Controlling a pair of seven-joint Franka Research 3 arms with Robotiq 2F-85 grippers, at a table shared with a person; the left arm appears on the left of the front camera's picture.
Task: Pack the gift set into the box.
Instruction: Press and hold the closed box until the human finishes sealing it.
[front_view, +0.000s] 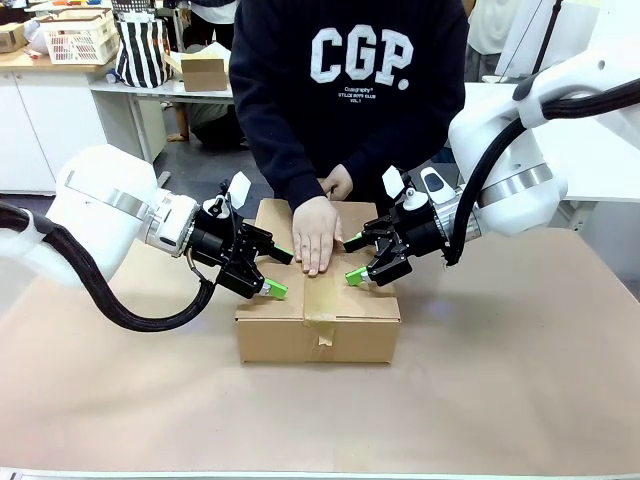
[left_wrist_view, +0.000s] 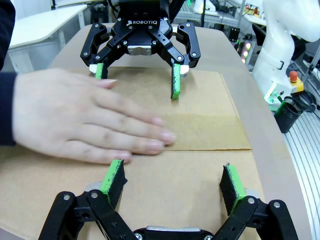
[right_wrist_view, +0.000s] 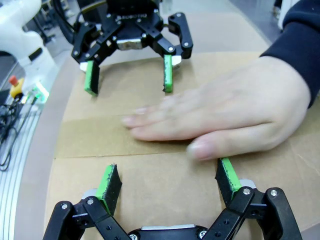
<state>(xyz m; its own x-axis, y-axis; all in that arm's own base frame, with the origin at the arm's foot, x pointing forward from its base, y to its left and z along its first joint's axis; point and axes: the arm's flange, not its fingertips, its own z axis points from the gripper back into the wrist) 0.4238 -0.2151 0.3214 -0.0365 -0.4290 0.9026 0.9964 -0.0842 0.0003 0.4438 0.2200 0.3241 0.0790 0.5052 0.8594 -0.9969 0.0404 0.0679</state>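
The box (front_view: 320, 325) lies in the middle of the table with its flaps closed and a strip of brown tape (front_view: 322, 305) along the seam. A person's hand (front_view: 317, 240) presses flat on the tape. My left gripper (front_view: 280, 272) hovers open over the box's left part, and my right gripper (front_view: 352, 259) hovers open over its right part, both beside the hand. In the left wrist view my left gripper (left_wrist_view: 172, 175) stands open over the box top (left_wrist_view: 210, 115), facing the right gripper (left_wrist_view: 137, 80). In the right wrist view my right gripper (right_wrist_view: 168, 175) is open near the hand (right_wrist_view: 235, 115). The gift set is hidden.
Brown paper (front_view: 500, 380) covers the table around the box. The person stands at the far edge in a dark sweatshirt. Behind are white desks with a white basket (front_view: 80, 38), a striped bag (front_view: 140, 50) and a small carton (front_view: 204, 72).
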